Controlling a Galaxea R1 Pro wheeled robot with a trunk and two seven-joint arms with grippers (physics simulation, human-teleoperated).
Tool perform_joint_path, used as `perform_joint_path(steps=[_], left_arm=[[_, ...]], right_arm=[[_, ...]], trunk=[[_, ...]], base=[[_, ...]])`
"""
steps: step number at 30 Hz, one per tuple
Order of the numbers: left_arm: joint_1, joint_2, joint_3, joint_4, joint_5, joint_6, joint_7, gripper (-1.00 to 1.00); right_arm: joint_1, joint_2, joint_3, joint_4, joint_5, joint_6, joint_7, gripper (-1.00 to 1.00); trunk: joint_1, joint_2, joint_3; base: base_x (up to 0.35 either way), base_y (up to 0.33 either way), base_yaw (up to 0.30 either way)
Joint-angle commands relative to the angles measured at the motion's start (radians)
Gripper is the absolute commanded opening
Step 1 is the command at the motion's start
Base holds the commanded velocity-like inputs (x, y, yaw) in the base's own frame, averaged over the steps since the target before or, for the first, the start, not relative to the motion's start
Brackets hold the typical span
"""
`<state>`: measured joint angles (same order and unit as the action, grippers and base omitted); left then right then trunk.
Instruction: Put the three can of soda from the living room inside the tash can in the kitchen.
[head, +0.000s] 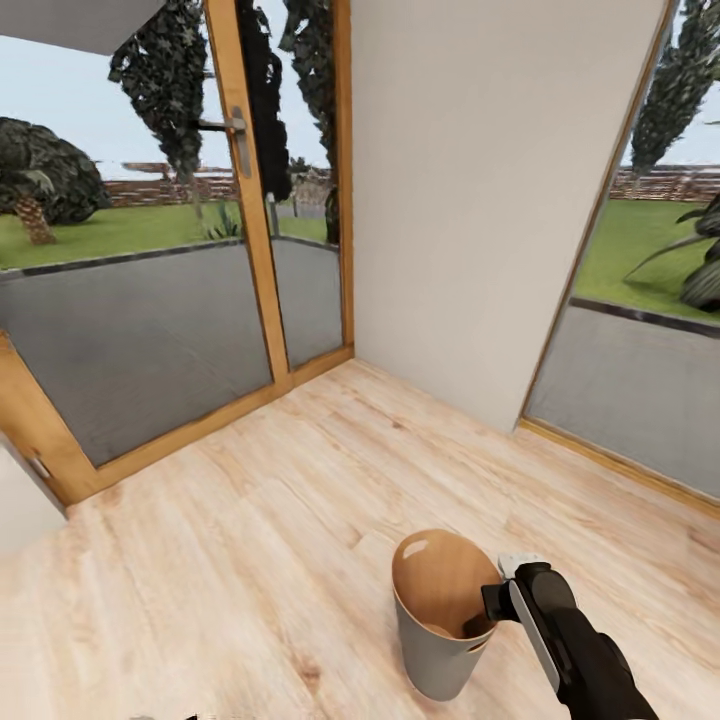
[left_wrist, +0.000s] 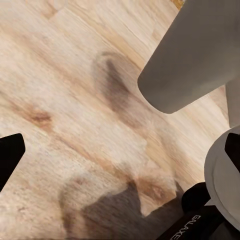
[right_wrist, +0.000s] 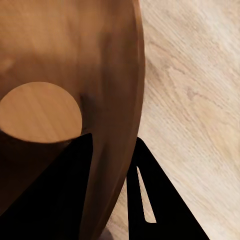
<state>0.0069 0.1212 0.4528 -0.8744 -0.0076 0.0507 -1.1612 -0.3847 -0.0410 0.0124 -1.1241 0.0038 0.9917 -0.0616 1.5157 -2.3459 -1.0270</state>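
Above the pale wood-plank floor (head: 250, 520), near a corner of plain wall (head: 480, 200) and a timber-framed glass door (head: 250, 200), hangs the tash can (head: 430, 660): round, tapered, smooth grey outside, tan-brown inside, upright, mouth up, oval handle hole at its far rim. My right gripper (right_wrist: 112, 190) straddles the near rim, one finger inside, one outside; it pinches the wall. Left gripper (left_wrist: 120, 155) spread wide over bare floor.
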Motion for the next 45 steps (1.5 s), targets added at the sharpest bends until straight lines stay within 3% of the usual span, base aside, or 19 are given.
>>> perform_joint_path(steps=[1, 45], left_arm=[[0.0, 0.0, 0.0, 0.0, 0.0, 0.0, 0.0, 1.0], [-0.001, 0.0, 0.0, 0.0, 0.0, 0.0, 0.0, 1.0]], right_arm=[[0.0, 0.0, 0.0, 0.0, -0.013, -0.001, 0.002, -1.0], [0.0, 0.001, 0.0, 0.002, -0.013, -0.001, 0.002, -1.0]], trunk=[[0.0, 0.0, 0.0], [0.0, 0.0, -0.017]], base=[[0.0, 0.0, 0.281], [0.0, 0.0, 0.281]])
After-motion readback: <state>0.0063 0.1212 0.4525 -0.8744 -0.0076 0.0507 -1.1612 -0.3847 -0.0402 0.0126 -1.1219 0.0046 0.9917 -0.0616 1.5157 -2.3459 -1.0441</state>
